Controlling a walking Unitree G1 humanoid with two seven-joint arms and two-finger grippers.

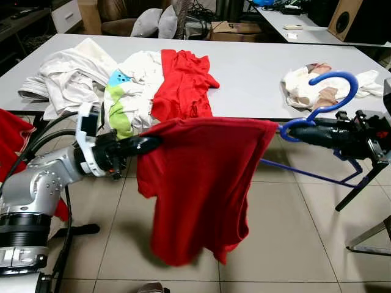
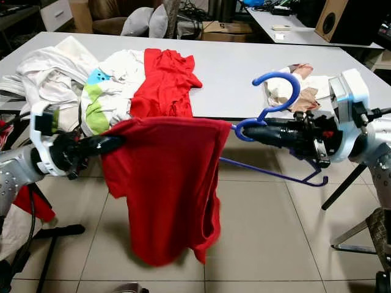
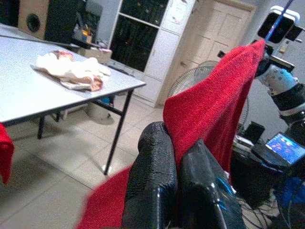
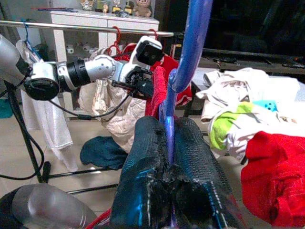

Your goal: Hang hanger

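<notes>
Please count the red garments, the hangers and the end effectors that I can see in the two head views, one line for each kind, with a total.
Red garments: 3, the red shirt held up, the red garment lying on the table and the red garment at the far left edge.
Hangers: 1, the blue hanger.
End effectors: 2, left end effector, right end effector.
Total: 6.

Even, bright indoor light fills both head views, and the grey table (image 1: 256, 73) reflects it softly without hard glare. A faint shadow lies on the floor tiles (image 1: 122, 238) under the hanging red shirt (image 1: 201, 183). The head views are sharp (slightly bowed at the edges). In the wrist views the near black fingers (image 3: 152, 181) are blurred, and the background is soft and grainy.
</notes>
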